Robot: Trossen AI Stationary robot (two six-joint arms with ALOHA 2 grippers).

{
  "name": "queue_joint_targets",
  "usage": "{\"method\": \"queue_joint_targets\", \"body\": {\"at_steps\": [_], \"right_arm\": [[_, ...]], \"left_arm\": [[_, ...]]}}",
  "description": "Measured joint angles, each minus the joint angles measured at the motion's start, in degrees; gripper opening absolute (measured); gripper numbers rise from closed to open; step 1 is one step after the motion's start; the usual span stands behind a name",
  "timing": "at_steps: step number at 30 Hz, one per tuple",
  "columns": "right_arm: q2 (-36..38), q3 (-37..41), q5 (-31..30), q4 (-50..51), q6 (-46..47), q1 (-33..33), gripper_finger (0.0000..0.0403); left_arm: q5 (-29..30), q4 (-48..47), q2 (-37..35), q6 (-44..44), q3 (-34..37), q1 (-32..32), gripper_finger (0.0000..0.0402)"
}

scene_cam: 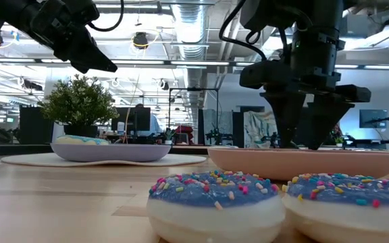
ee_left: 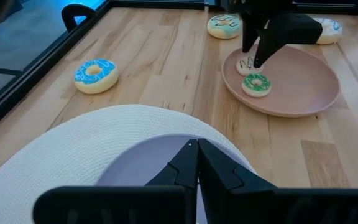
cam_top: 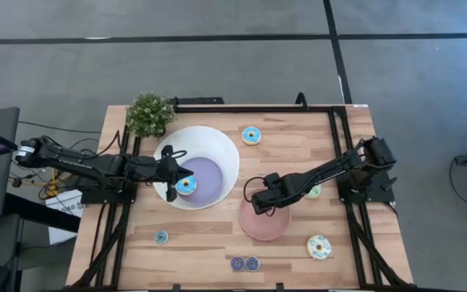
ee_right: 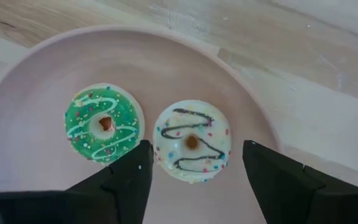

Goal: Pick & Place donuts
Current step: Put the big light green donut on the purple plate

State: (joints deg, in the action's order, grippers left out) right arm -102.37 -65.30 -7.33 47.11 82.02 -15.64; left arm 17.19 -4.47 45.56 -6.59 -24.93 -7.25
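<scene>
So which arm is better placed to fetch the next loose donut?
Probably the right. Its open gripper hangs over the pink plate, near the cream donut. The left gripper sits shut over the purple plate.

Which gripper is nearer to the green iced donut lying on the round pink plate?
The right gripper: it hovers just beside the green iced donut on the round pink plate. The left gripper is over the purple plate.

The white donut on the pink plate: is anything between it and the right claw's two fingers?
Nothing: in the right wrist view the white donut lies bare on the pink plate, between the open right gripper.
</scene>
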Motion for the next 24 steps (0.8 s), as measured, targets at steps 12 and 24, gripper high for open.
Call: {"method": "queue_joint_targets", "body": {"at_steps": [12, 24], "right_arm": [[2.39, -0.02, -0.07, 0.24, -0.02, -0.09, 0.0242], [9.09, -0.09, -0.13, 1.08, -2.26, -0.09, 0.0242]], "left_arm": [[-1.22, 0.07, 0.00, -0.66, 0.00, 0.02, 0.0000], [-1.46, 0.41, 0.02, -0.74, 0.00, 0.02, 0.0012]]}}
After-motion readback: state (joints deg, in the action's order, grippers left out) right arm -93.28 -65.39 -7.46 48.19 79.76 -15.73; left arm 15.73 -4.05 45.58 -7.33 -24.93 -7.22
